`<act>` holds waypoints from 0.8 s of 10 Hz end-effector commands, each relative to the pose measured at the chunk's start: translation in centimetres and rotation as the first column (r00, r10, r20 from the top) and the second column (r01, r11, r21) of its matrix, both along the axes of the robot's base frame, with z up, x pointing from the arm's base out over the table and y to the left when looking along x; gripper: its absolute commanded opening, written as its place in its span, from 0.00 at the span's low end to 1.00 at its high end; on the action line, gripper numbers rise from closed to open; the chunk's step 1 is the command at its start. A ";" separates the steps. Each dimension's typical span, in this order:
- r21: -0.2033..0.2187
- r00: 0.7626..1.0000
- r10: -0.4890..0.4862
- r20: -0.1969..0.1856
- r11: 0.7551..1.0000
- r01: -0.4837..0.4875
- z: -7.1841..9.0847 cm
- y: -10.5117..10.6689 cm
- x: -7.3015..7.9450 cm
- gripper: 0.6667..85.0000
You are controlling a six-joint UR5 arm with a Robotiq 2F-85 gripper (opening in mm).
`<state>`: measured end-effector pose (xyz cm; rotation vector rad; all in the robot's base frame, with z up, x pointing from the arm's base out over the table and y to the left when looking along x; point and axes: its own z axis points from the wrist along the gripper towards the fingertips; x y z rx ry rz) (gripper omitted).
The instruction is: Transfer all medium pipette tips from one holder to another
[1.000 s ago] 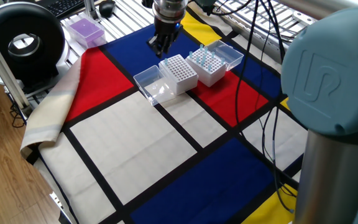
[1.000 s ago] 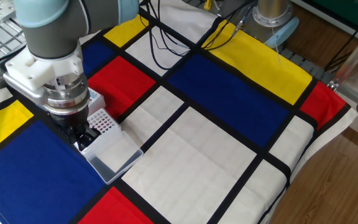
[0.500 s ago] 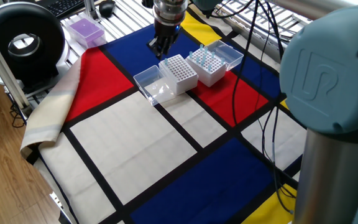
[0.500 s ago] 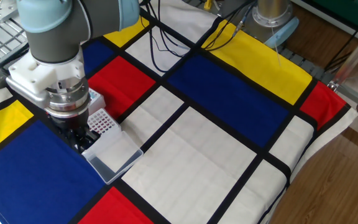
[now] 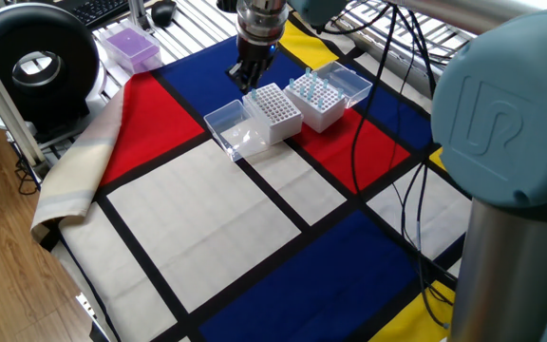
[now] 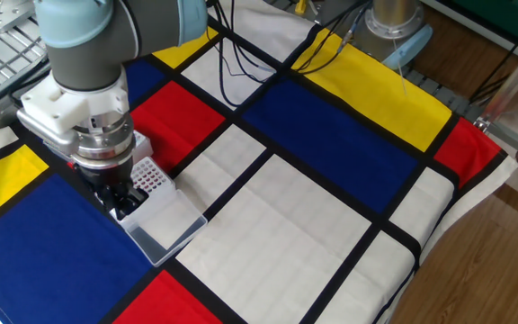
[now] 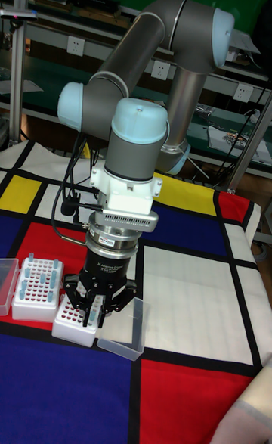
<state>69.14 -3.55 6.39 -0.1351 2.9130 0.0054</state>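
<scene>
My gripper (image 7: 94, 311) hangs over the near edge of a white rack (image 7: 69, 315) whose holes look mostly bare. Its fingers stand close together on a pale blue medium pipette tip (image 7: 92, 314) held upright. From one fixed view the gripper (image 5: 248, 74) is just behind that rack (image 5: 273, 104). Beside it stands a second white rack (image 5: 313, 99) with several pale blue tips (image 7: 36, 276) in it. In the other fixed view the gripper (image 6: 120, 194) covers most of the near rack (image 6: 149, 176), and the tip-filled rack is hidden behind the arm.
A clear lid (image 5: 232, 129) lies open beside the near rack, and another clear lid (image 5: 351, 84) beside the far one. A purple box (image 5: 129, 46) and a black round device (image 5: 32, 63) stand past the cloth's left edge. Cables (image 5: 397, 114) run across the right side.
The gripper has come down a little over the near rack's edge. The racks and lids have not moved.
</scene>
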 end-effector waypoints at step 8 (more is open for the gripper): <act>-0.001 0.998 -0.053 0.022 0.999 0.053 0.3 -0.5 -0.1 0.21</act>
